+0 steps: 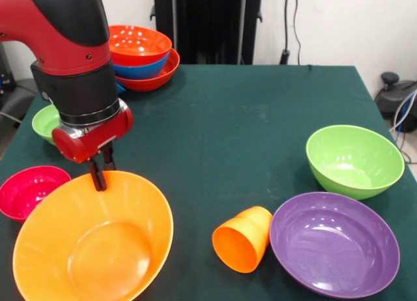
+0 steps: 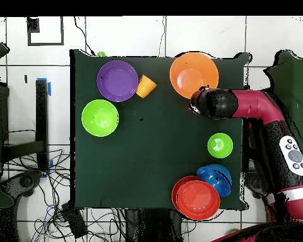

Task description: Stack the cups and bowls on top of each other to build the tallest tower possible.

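Observation:
My gripper (image 1: 101, 174) hangs from the red arm at the left of the front view, shut on the far rim of the large orange bowl (image 1: 91, 245), which tilts toward the camera. In the overhead view the orange bowl (image 2: 193, 74) lies by the arm's black wrist, which hides the fingers. The tower (image 1: 138, 57) stands at the back: a red-orange bowl, a blue one, and a red-orange one on top. The orange cup (image 1: 244, 239) lies on its side beside the purple bowl (image 1: 333, 243). A small magenta bowl (image 1: 29, 191) sits left of the orange bowl.
A green bowl (image 1: 355, 159) stands at the right. A smaller green bowl (image 1: 44, 122) is partly hidden behind the arm. The dark green table (image 1: 228, 118) is bare across its middle. Cables and stands lie around the table in the overhead view.

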